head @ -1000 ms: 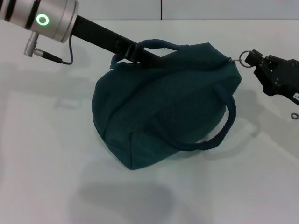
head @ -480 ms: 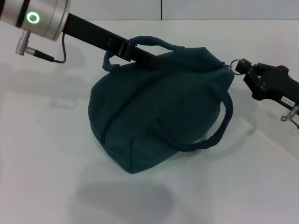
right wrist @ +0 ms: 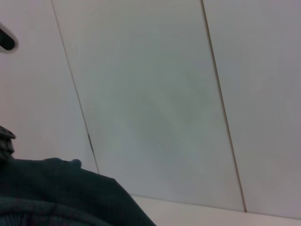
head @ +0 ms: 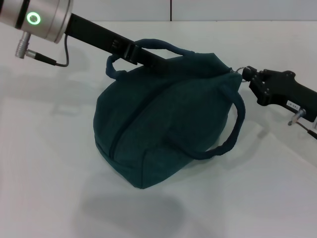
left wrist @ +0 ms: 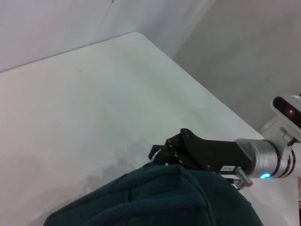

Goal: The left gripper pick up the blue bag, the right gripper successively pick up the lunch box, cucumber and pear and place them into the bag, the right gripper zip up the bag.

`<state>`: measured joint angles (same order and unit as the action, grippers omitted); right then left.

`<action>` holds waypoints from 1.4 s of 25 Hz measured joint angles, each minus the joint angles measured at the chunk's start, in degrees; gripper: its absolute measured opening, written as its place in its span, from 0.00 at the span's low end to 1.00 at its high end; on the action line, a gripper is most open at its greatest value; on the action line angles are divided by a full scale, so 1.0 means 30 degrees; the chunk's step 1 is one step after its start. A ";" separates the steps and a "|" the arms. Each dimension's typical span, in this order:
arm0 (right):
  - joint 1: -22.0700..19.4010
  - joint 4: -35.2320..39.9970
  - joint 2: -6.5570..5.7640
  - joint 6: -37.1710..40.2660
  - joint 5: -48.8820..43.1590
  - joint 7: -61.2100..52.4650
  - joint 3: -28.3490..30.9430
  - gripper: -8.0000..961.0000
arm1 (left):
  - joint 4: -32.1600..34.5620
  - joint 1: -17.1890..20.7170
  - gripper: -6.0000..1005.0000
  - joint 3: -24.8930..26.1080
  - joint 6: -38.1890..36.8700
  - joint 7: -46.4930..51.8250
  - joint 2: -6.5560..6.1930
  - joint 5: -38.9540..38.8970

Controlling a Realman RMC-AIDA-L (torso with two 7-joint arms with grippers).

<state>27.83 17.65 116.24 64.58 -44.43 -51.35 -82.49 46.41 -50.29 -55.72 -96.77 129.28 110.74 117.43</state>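
Note:
The blue bag (head: 168, 124) sits tilted on the white table (head: 44, 168), closed along its top. My left gripper (head: 136, 53) reaches in from the upper left and is shut on the bag's top edge. At the bag's right end, my right gripper (head: 246, 75) is shut on the metal ring pull (head: 238, 70) of the zipper. The near handle (head: 234, 133) hangs down the bag's side. The left wrist view shows the bag (left wrist: 164, 202) with the right gripper (left wrist: 160, 154) behind it. Lunch box, cucumber and pear are out of sight.
Bare white table surrounds the bag, with a pale wall (head: 198, 10) behind the table's far edge. The right wrist view shows bag fabric (right wrist: 56, 195), wall panels (right wrist: 155, 94), a strip of table and part of my left gripper.
My right gripper has moved left and slightly down with the ring pull, closer to the bag's end. The bag and my left arm shifted a little left.

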 joint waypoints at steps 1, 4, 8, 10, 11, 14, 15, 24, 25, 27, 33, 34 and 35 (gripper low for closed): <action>0.0115 -0.0027 -0.0001 -0.0151 0.0000 0.0002 -0.0005 0.02 | 0.0000 0.0037 0.06 -0.0001 0.0001 0.0001 0.0000 0.0000; 0.0398 -0.0128 -0.0005 -0.0543 -0.0054 0.0007 -0.0035 0.02 | -0.0001 0.0105 0.06 0.0000 0.0001 0.0001 0.0000 -0.0004; 0.0523 -0.0157 -0.0013 -0.0913 -0.0086 0.0008 -0.0247 0.02 | -0.0002 0.0126 0.06 -0.0002 0.0001 0.0001 -0.0001 -0.0023; 0.0574 -0.0162 -0.0016 -0.1148 -0.0074 0.0006 -0.0377 0.02 | -0.0002 0.0156 0.06 -0.0002 0.0001 0.0001 -0.0026 -0.0028; 0.0574 -0.0164 -0.0016 -0.1191 -0.0056 0.0004 -0.0437 0.02 | -0.0001 0.0169 0.06 -0.0001 0.0002 0.0001 -0.0040 -0.0032; 0.0451 -0.0173 -0.0018 -0.1240 0.0206 0.0006 -0.0432 0.02 | -0.0003 0.0183 0.06 0.0010 0.0001 0.0001 -0.0078 -0.0037; 0.0380 -0.0176 -0.0017 -0.1266 0.0401 0.0010 -0.0391 0.02 | -0.0001 0.0184 0.06 0.0017 0.0001 0.0001 -0.0083 -0.0040; -0.0008 -0.0066 -0.0018 -0.0931 0.1256 0.0471 -0.0421 0.02 | -0.0002 0.0389 0.06 0.0029 0.0002 0.0001 -0.0153 -0.0057; 0.0064 -0.0129 -0.0020 -0.1067 0.1230 0.0472 -0.0477 0.02 | -0.0001 0.0375 0.06 0.0029 0.0002 0.0002 -0.0153 -0.0057; 0.0249 -0.0234 -0.0019 -0.1674 0.1112 0.0470 -0.1017 0.02 | -0.0001 0.0340 0.06 0.0081 0.0002 0.0001 -0.0154 -0.0062; 0.0278 -0.0073 -0.0018 -0.2555 0.1105 0.0538 -0.2028 0.02 | -0.0020 0.0428 0.05 0.0477 0.0001 -0.0111 -0.0215 -0.0065; 0.0225 -0.0059 -0.0017 -0.2552 0.1128 0.0584 -0.2032 0.02 | -0.0021 0.0443 0.05 0.0481 0.0001 -0.0124 -0.0218 -0.0066; 0.0177 -0.0057 -0.0018 -0.2546 0.1168 0.0624 -0.2030 0.02 | -0.0022 0.0469 0.05 0.0482 0.0001 -0.0130 -0.0218 -0.0066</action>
<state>28.36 17.48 116.19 56.95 -40.93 -49.48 -88.58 46.34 -48.88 -54.27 -96.77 128.89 110.09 117.23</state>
